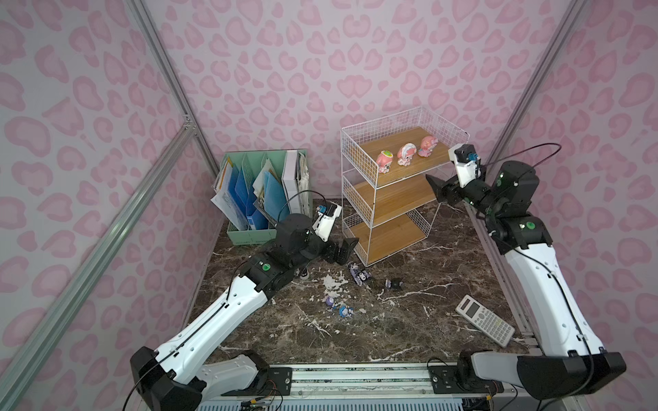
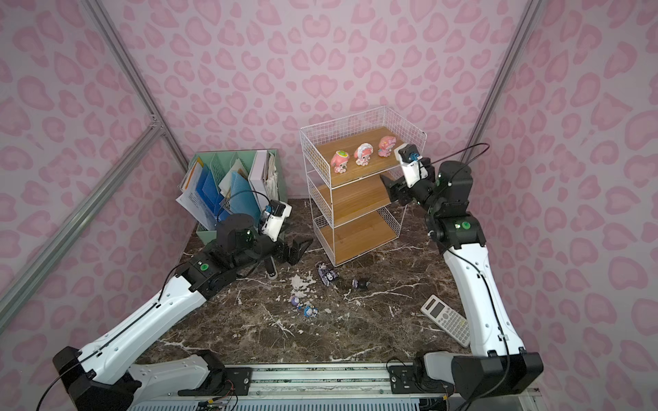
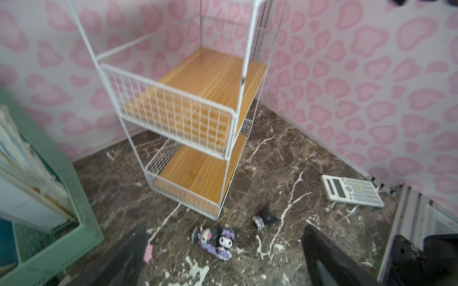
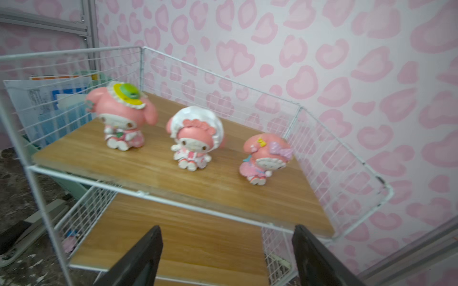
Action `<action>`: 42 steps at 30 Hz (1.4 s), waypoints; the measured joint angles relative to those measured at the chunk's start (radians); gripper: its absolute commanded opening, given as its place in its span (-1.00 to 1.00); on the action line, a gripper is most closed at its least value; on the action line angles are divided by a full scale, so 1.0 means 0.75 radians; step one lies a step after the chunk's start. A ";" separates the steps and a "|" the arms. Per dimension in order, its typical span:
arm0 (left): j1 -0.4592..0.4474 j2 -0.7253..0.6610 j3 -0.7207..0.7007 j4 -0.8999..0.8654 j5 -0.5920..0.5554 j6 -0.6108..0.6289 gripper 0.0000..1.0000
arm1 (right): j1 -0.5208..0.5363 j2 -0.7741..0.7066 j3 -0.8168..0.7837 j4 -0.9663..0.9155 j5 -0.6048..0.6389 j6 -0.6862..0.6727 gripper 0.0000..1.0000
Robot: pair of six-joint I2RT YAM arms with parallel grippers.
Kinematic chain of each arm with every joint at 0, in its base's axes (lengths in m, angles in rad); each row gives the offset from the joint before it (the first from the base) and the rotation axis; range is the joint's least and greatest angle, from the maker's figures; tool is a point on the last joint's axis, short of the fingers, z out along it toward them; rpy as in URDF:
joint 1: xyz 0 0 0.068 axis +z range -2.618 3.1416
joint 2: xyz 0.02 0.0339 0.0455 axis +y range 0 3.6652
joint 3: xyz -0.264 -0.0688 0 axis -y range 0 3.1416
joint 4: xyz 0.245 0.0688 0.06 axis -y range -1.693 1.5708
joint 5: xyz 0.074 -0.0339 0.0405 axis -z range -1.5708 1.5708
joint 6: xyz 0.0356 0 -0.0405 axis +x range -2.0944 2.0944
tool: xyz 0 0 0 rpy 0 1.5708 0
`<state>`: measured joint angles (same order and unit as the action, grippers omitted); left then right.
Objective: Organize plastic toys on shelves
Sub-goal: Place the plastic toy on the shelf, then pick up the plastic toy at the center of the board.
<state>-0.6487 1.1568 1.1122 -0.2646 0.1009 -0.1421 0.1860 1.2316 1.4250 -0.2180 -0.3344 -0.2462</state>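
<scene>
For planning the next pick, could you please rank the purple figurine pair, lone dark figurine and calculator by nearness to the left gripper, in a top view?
1. purple figurine pair, beside the left gripper.
2. lone dark figurine, mid-table.
3. calculator, by the right arm.

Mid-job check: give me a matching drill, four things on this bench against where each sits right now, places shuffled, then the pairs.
Things
1. pink toys
2. purple-black toys
3. calculator
4. green organizer

Places
A. on the table, beside the right arm
B. on the top board of the rack
C. at the back, left of the rack
D. on the table, in front of the bottom board

Pairs: 1-B, 2-D, 3-A, 4-C
</scene>
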 measured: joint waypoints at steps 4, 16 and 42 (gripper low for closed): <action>-0.001 -0.069 -0.217 -0.003 -0.084 -0.088 0.97 | 0.103 -0.216 -0.363 0.018 0.111 0.158 0.66; -0.015 -0.078 -0.593 0.024 -0.049 -0.231 0.92 | 0.378 -0.434 -1.068 -0.073 0.202 0.765 0.60; -0.212 0.210 -0.533 0.202 -0.025 -0.115 0.89 | 0.119 0.004 -1.474 0.557 -0.232 1.092 -0.21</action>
<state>-0.8078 1.3140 0.7124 -0.1127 0.0818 -0.2283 0.2749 1.2343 0.3195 0.2001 -0.5083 0.5724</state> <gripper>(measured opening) 0.943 0.407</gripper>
